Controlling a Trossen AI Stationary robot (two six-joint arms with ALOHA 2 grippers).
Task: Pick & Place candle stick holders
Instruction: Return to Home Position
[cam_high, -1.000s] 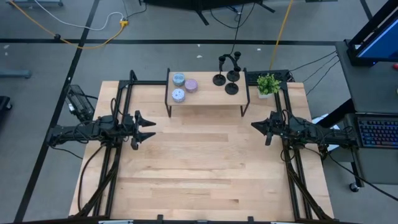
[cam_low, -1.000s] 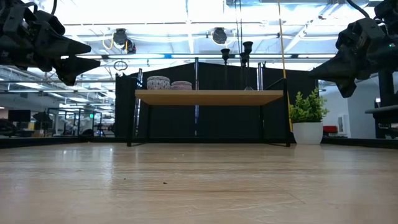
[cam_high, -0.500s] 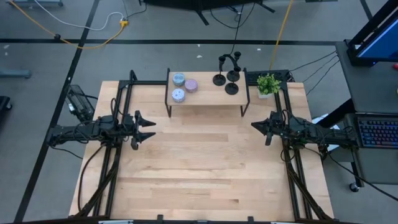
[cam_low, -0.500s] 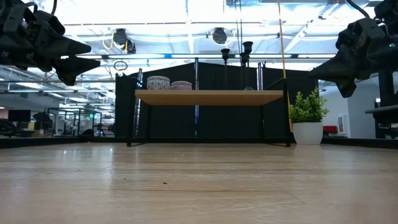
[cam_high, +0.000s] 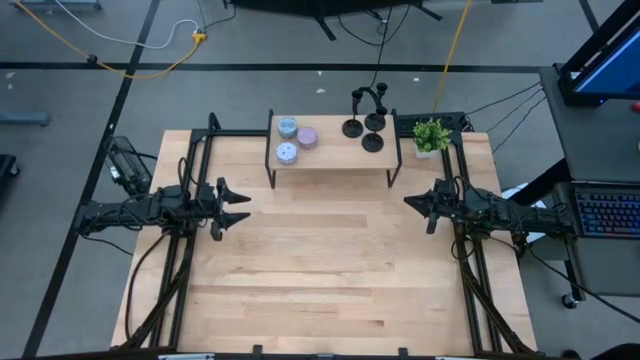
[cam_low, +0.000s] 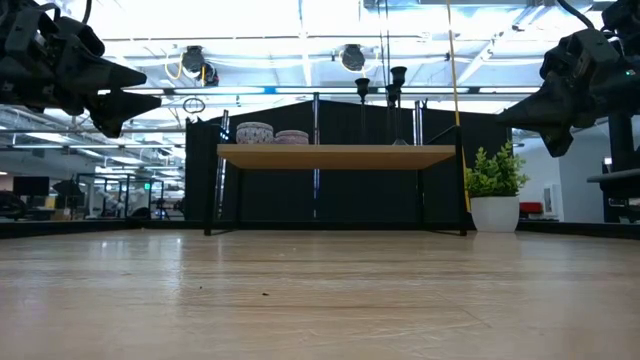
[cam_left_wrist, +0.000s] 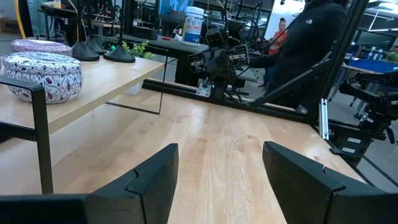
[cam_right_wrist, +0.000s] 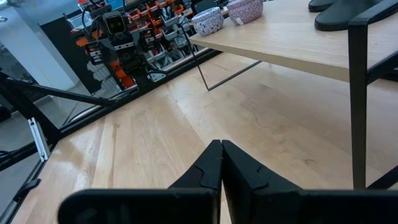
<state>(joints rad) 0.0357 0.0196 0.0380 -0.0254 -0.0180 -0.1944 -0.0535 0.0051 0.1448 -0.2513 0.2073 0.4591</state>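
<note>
Three black candle stick holders (cam_high: 372, 141) (cam_high: 352, 126) (cam_high: 375, 120) stand on their disc bases on the right half of a low wooden shelf (cam_high: 335, 160) at the table's far edge. Their stems (cam_low: 363, 90) rise above the shelf in the low view, and their bases (cam_right_wrist: 348, 15) (cam_left_wrist: 119, 56) show in both wrist views. My left gripper (cam_high: 245, 206) (cam_left_wrist: 217, 180) hovers open above the table's left side, pointing level toward the right. My right gripper (cam_high: 408, 201) (cam_right_wrist: 221, 165) hovers shut above the right side, pointing toward the left. Both are well short of the shelf and hold nothing.
Three round candle tins (cam_high: 287, 127) (cam_high: 307, 137) (cam_high: 287, 152) sit on the shelf's left half. A small potted plant (cam_high: 431, 135) stands to the right of the shelf. The shelf's black legs (cam_right_wrist: 357, 99) stand on the table. A person (cam_left_wrist: 283, 31) shows in the room beyond the table.
</note>
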